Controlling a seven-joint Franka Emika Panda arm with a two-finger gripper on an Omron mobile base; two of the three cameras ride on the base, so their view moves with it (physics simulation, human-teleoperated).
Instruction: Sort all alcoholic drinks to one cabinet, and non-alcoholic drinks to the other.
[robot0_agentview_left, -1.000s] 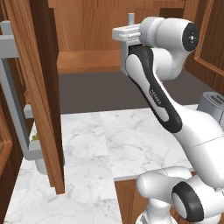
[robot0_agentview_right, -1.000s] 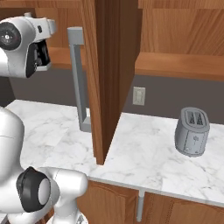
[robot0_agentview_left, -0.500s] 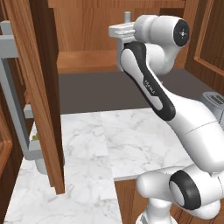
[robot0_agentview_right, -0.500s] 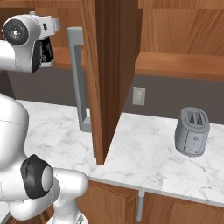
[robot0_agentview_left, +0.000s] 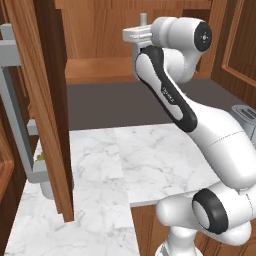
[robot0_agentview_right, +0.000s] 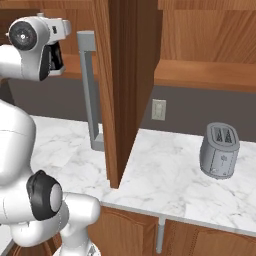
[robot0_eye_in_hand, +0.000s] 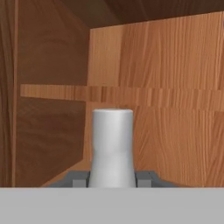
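The coffee cup (robot0_eye_in_hand: 112, 146) stood upright between the jaws, its long axis vertical and its white lid end pointing up, so that it read as a smooth, pale, slightly waisted cylinder; its lower part was cut off at the bottom of the hand view and its dark sleeve could not be made out. The gripper (robot0_eye_in_hand: 112, 179) was closed on the cup, with grey finger pads (robot0_eye_in_hand: 78, 178) pressed to each side of it, though the fingertips themselves were mostly hidden behind it. Beyond the jaws lay the inside of a cabinet (robot0_eye_in_hand: 166, 87) of warm, grained wood, with a thin shelf edge (robot0_eye_in_hand: 122, 95) running level behind the cup and a darker side wall to the left. In the left base view a tall wooden door (robot0_agentview_left: 47, 100) with a grey bar handle (robot0_agentview_left: 17, 110) stood open well to the left of the hand, above a white marble counter (robot0_agentview_left: 145, 165) with grey veins; a small greenish thing behind that door was too hidden to name. In the right base view the gripper (robot0_agentview_right: 54, 55) was held high near the cabinet, a second open door (robot0_agentview_right: 125, 85) stood to its right, and farther right a rounded grey toaster (robot0_agentview_right: 220, 150) sat on the counter.
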